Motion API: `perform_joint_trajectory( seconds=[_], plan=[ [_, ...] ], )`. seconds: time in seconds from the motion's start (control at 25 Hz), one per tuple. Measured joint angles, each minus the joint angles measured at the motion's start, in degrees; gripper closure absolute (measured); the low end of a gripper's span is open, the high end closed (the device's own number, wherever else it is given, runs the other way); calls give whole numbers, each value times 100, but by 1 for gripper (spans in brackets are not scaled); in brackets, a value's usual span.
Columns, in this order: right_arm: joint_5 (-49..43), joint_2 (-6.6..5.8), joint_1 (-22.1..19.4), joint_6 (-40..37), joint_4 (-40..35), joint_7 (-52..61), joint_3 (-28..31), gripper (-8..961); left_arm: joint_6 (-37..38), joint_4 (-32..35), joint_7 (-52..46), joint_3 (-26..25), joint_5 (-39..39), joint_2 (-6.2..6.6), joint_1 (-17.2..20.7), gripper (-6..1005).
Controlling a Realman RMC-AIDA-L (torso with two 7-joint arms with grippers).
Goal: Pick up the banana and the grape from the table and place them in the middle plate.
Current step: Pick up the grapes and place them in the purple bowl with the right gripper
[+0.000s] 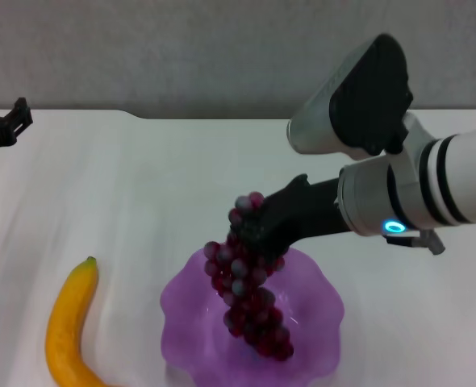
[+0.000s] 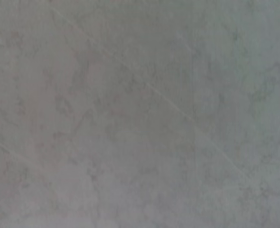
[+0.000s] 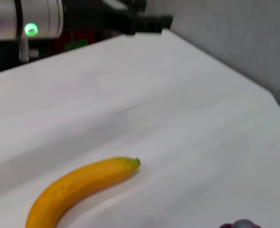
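Jaws of the right gripper [image 1: 250,230] are closed on the upper end of the grape [image 1: 250,290], though the fingertips themselves are buried among the berries and cannot be made out singly. The bunch hangs down from that hold, tapering toward the near side, and its lower part sits over the inside of the middle plate [image 1: 319,343]; whether the lowest berries touch the dish cannot be told. The plate's near rim is cut off by the lower edge of the head view. In the right wrist view only a sliver of the grape [image 3: 239,224] shows at the frame edge.

To the robot's left of the plate, apart from it, the banana [image 1: 68,326] lies on the table [image 1: 181,185], its stem tip pointing away from the robot and its near end cut off by the frame. The right wrist view shows the banana [image 3: 80,187] too, again partly cropped.

The left gripper [image 1: 8,125] rests at the far left edge of the table, mostly out of frame; its jaws are open. The left wrist view shows only a mottled grey surface.
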Motion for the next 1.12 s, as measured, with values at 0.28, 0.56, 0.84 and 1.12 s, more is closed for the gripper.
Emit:
perform_joint_trajectory(
  seconds=[0.28, 0.56, 0.84, 1.12],
  plan=[
    [205, 9, 82, -376, 936, 9, -157, 807, 23, -16, -1, 3, 0, 0, 0, 170],
    [329, 10, 351, -810, 1811, -13, -457, 809, 29, -21, 0, 17, 0, -9, -10, 170],
    [333, 18, 529, -1184, 2362, 4, -836, 810, 24, -21, -3, 23, 0, -9, -16, 170],
    [326, 16, 569, -1312, 2406, 146, -883, 806, 25, -17, 0, 39, 0, -14, -17, 170]
  ],
)
